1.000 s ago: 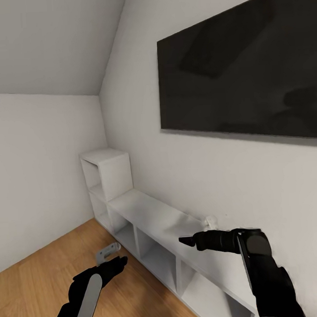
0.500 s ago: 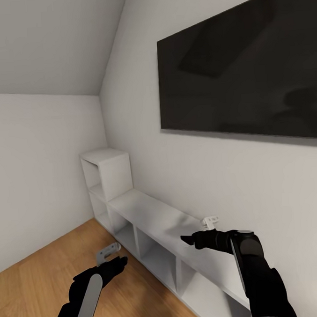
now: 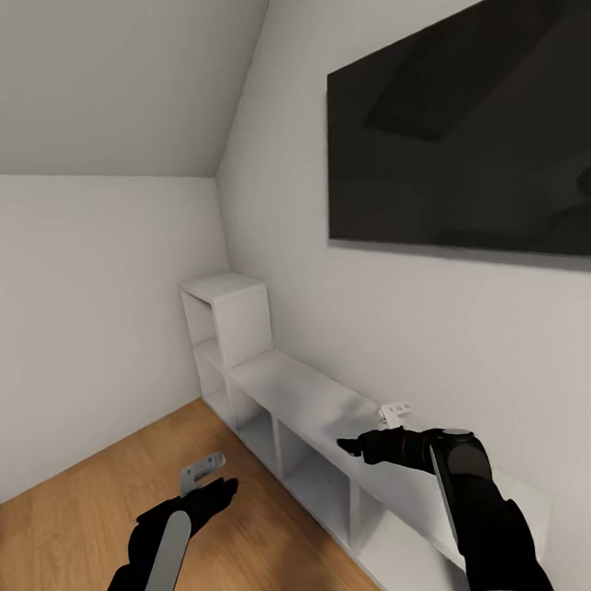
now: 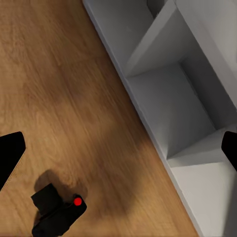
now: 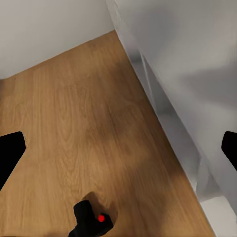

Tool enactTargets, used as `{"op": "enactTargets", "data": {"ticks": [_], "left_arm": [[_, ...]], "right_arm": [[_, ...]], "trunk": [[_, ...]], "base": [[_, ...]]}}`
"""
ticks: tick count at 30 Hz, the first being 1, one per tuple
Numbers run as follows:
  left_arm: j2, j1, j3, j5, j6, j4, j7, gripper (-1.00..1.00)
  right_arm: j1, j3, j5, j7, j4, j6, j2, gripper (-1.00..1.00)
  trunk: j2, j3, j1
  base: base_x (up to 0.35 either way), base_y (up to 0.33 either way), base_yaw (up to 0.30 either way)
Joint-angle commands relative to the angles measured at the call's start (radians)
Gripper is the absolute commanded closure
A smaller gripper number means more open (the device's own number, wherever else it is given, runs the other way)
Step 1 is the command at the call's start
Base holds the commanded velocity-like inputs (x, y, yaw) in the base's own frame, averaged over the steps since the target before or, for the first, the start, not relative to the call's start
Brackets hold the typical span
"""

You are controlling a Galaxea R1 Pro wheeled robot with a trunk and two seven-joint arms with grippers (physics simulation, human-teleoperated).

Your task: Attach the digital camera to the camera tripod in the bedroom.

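Observation:
The digital camera point(image 4: 59, 213), small and black with a red dot on top, lies on the light wood floor point(image 4: 59, 89) beside the white cube shelving point(image 4: 173, 94). The right wrist view looks down on the same camera point(image 5: 92, 220). My left gripper point(image 3: 211, 486) hovers open over the floor, its dark fingers point(image 4: 10, 154) spread wide with nothing between them point(image 4: 118, 148). My right gripper point(image 3: 348, 447) is open too, above the shelf top, and holds nothing point(image 5: 118, 148). The camera tripod is out of view.
In this bedroom a low white cube shelving unit point(image 3: 293, 401) runs along the right wall, with a taller cube point(image 3: 231, 312) at its far end. A large dark screen point(image 3: 469, 136) hangs above it. The ceiling slopes. Wood floor point(image 3: 81, 510) stretches to the left.
The whole picture has shifted right, so the view has turned left. My right arm dropped slightly and drew in. The left arm keeps its pose.

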Motion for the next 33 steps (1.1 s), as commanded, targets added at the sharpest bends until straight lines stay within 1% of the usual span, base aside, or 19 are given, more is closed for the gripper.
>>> {"op": "enactTargets", "data": {"ticks": [1,11,19,26,33], "left_arm": [[0.0,-0.001,0.0,0.01,0.002,-0.001,0.009,-1.0],[0.0,-0.001,0.001,0.01,0.002,-0.001,0.009,-1.0],[-0.001,-0.001,0.001,0.01,0.002,-0.001,0.009,-1.0],[-0.002,-0.001,0.001,0.01,0.002,-0.001,0.009,-1.0],[-0.002,-0.001,0.0,0.01,0.001,-0.001,0.009,-1.0]], "right_arm": [[-0.001,-0.003,0.01,0.01,-0.001,0.003,0.001,-1.0],[-0.001,-0.001,0.011,0.009,-0.001,0.003,0.001,-1.0],[-0.001,-0.001,0.021,0.007,0.006,0.001,0.001,-1.0],[-0.001,-0.003,0.016,0.005,0.015,-0.007,0.001,-1.0],[-0.001,-0.004,0.014,-0.021,0.054,-0.025,0.001,-1.0]], "trunk": [[-0.001,-0.001,0.0],[-0.001,-0.001,0.0],[-0.001,-0.001,0.0],[-0.001,-0.001,0.0],[-0.001,-0.001,0.0]], "base": [[0.0,0.0,0.261],[0.0,0.0,0.265],[0.0,0.0,0.258],[0.0,0.0,0.072],[0.0,0.0,0.01]]}}
